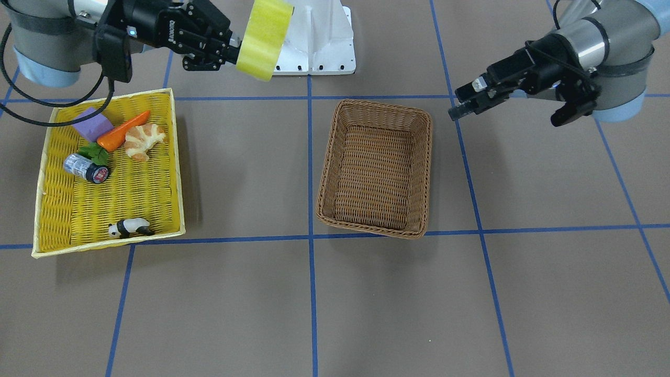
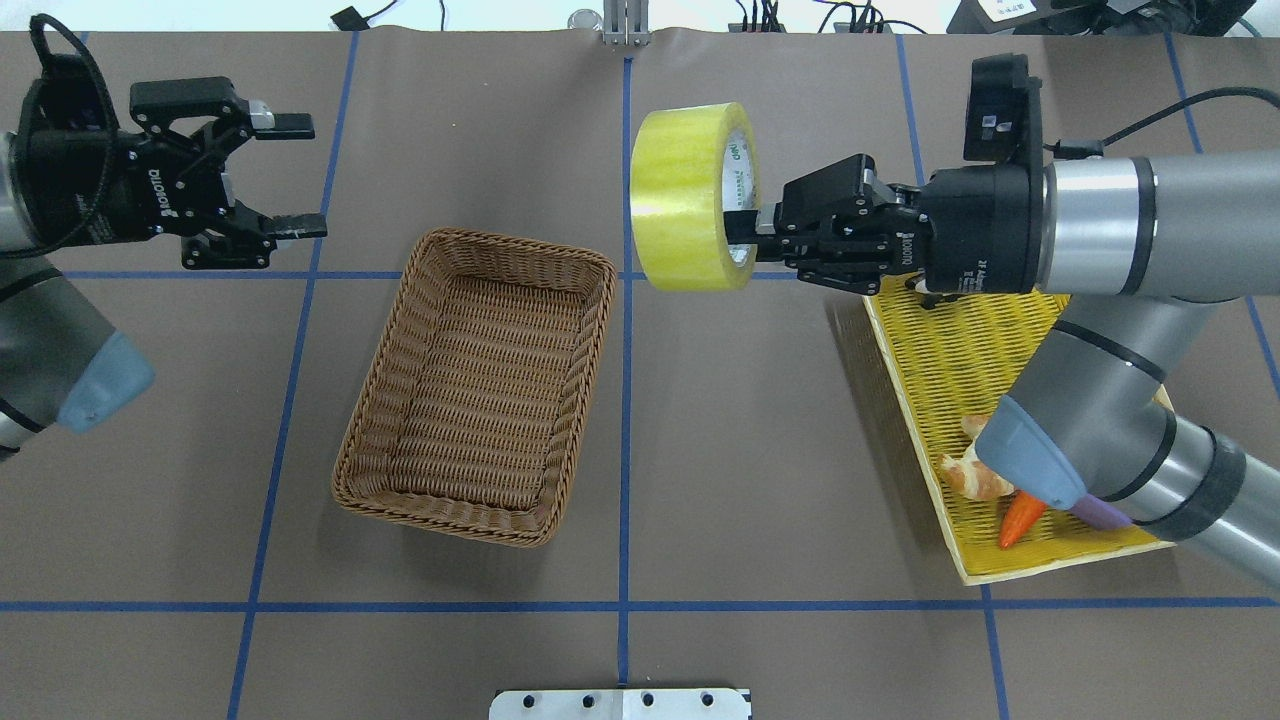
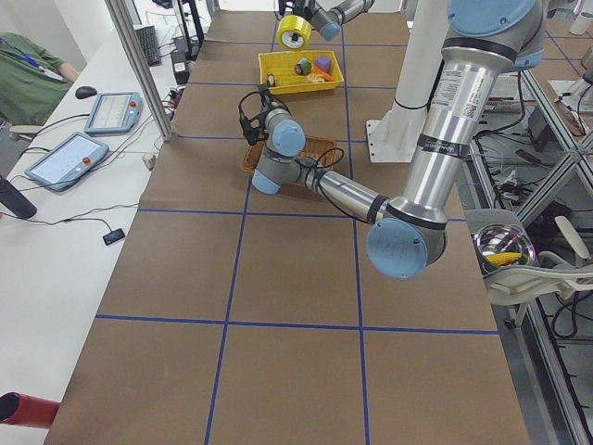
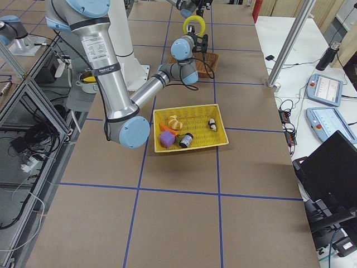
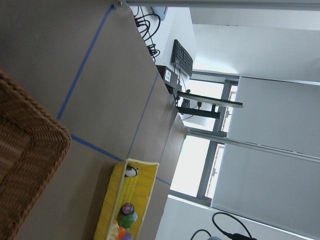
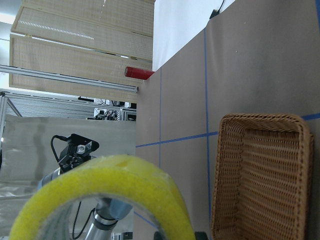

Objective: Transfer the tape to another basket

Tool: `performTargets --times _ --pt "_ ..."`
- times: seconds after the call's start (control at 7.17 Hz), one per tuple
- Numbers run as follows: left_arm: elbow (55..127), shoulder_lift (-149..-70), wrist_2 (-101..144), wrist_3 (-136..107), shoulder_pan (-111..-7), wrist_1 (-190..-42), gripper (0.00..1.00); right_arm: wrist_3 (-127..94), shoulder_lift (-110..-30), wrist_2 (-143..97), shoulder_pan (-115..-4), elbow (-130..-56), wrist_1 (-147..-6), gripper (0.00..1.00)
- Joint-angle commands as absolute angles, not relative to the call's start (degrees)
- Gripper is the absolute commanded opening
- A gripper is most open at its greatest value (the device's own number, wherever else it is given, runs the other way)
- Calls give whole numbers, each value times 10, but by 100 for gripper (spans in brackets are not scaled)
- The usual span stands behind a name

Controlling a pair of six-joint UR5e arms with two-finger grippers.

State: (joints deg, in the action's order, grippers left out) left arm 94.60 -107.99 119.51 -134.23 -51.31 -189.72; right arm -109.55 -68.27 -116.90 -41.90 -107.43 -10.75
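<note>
The yellow tape roll (image 2: 690,197) hangs in the air, gripped by my right gripper (image 2: 742,237), which is shut on its wall. It is above the table between the yellow tray and the brown wicker basket (image 2: 500,243), to the right of the basket's far corner. In the front view the tape (image 1: 264,39) is high at the top, left of the basket (image 1: 384,104). In the right wrist view the tape (image 6: 110,192) fills the bottom left, with the basket (image 6: 260,175) beyond. My left gripper (image 2: 300,173) is open and empty, left of the basket.
The shallow yellow tray (image 1: 104,199) holds a purple block (image 1: 92,124), a carrot (image 1: 123,131), a croissant (image 1: 143,140), a small silver cylinder (image 1: 86,167) and a panda figure (image 1: 130,228). The white robot base (image 1: 319,36) stands at the table's robot side.
</note>
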Motion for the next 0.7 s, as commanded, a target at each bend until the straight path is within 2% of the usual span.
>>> performTargets --times 0.0,0.14,0.56 --pt "975 -1134 1123 -1468 -450 -1909 97 -1108 -671 -1113 -362 -1074 -84 0" --pt "984 -1149 1079 -1555 -447 -1909 97 -1108 -668 -1113 -355 -1071 -85 0" --pt "991 -1169 1049 -1578 -437 -1907 97 -1107 -659 -1109 -330 -1065 -88 0"
